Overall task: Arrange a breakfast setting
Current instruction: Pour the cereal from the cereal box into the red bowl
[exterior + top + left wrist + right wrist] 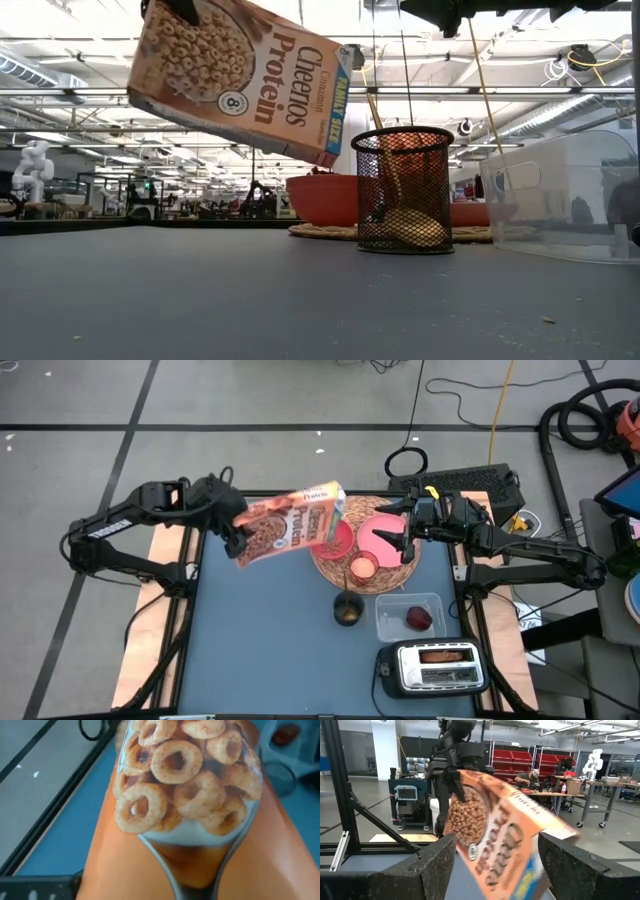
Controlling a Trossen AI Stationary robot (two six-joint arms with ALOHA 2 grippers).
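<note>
High view, blue-grey table (260,630), grey tiled floor (80,400)

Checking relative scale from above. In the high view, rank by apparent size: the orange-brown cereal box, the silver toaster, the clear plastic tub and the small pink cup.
1. Orange-brown cereal box, though held raised, nearer the camera.
2. Silver toaster.
3. Clear plastic tub.
4. Small pink cup.
</note>
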